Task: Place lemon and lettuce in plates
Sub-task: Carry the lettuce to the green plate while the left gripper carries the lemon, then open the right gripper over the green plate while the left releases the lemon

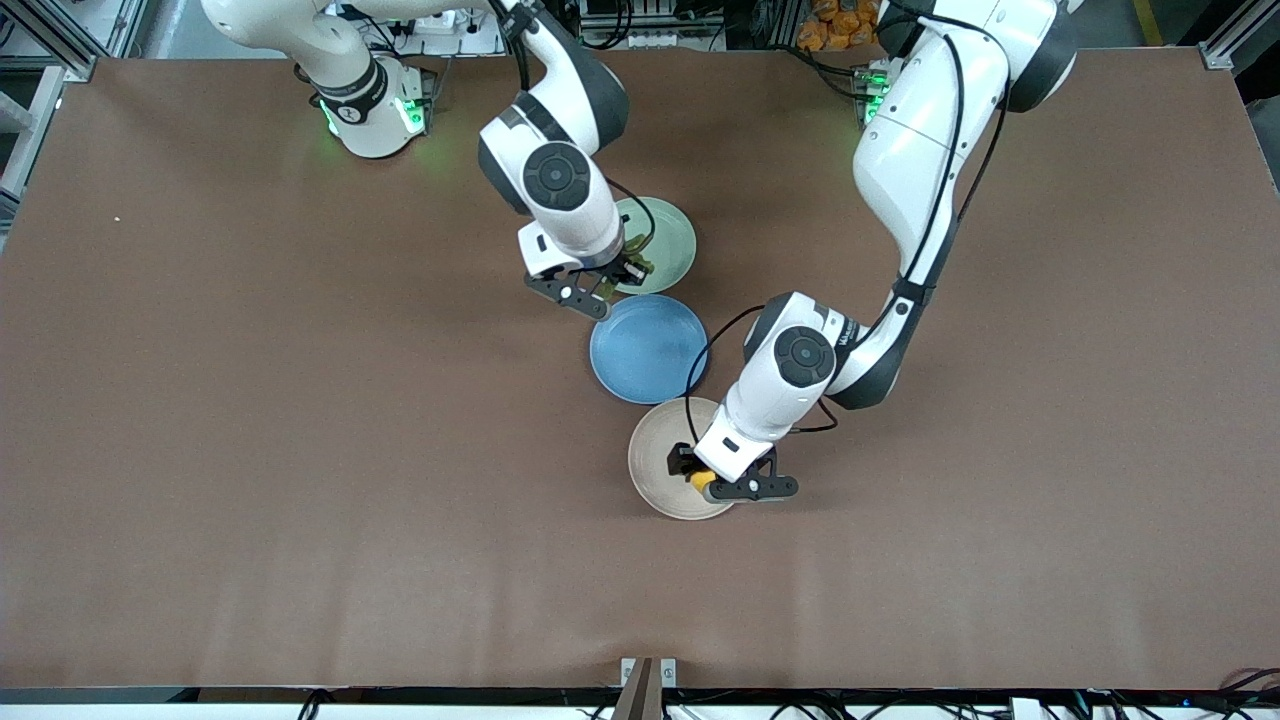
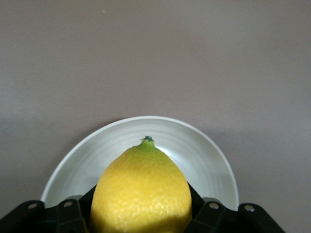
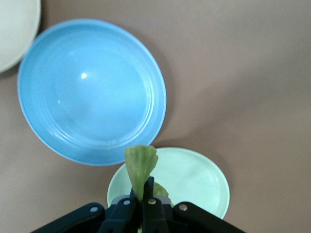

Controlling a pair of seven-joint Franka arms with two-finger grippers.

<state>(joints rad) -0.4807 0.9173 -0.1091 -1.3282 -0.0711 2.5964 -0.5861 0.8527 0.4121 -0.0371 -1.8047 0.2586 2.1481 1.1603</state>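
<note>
Table [image 1: 250, 450]: matte brown surface, fills nearly the whole front view. Aluminium frame rails [image 1: 40, 40] at its corners. Black cables [image 1: 320, 703] along the camera-side edge. Lighting even, overhead.

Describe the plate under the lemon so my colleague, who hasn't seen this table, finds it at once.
Three plates lie in a row mid-table. The beige plate is the one nearest the front camera, under the left gripper holding the lemon. Its neighbours are a blue plate and a mint plate.

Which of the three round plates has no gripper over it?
The bright blue plate, between the mint green plate and the beige plate.
</note>
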